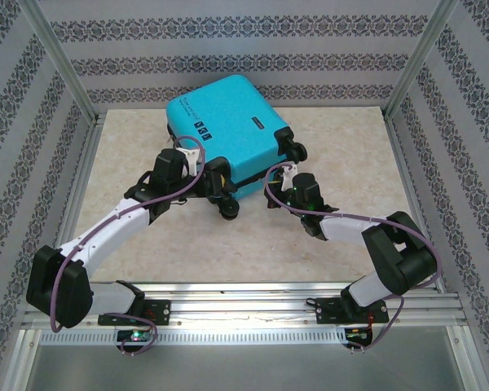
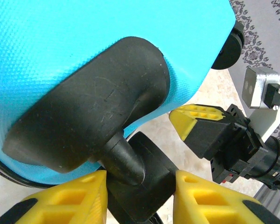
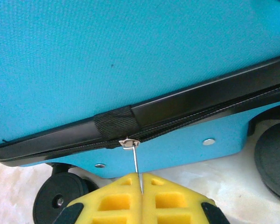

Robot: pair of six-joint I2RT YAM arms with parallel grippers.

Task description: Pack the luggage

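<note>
**Item:** luggage [image 1: 224,130], a turquoise hard-shell suitcase. It lies flat with its halves together, at the far centre of the tabletop [image 1: 253,244] and skewed to it, wheel end nearest.

**Zip:** a black fabric tape runs along the seam between the two halves. It carries a small metal slider [image 3: 129,142] and a thin wire-like pull tab [image 3: 136,161].

**Right tool** [image 3: 141,179]: fully closed, pinching the pull tab between yellow pads.

**Left tool** [image 2: 137,186]: part-way apart, astride a black caster [image 2: 140,200] at the near-left corner. Whether its pads already bear on the caster cannot be told.

**Step in hand (judged):** zipping the case closed.

**Handling:**
- Draw the tab along the line of the tape, not away from the shell.
- Turn with the seam at the corner, so the thin tab neither bends nor slips free.
- Brace the caster firmly, or the case will likely roll or swivel under the pull.

**Materials:**
- Shell: finely pebbled rigid plastic with rounded corners and riveted edge plates.
- Caster housing [image 2: 93,112]: smooth moulded black plastic, lightly scuffed.
- Pads: ribbed and rubbery-looking.
- Tabletop: pale, mottled, stone-patterned.
</note>
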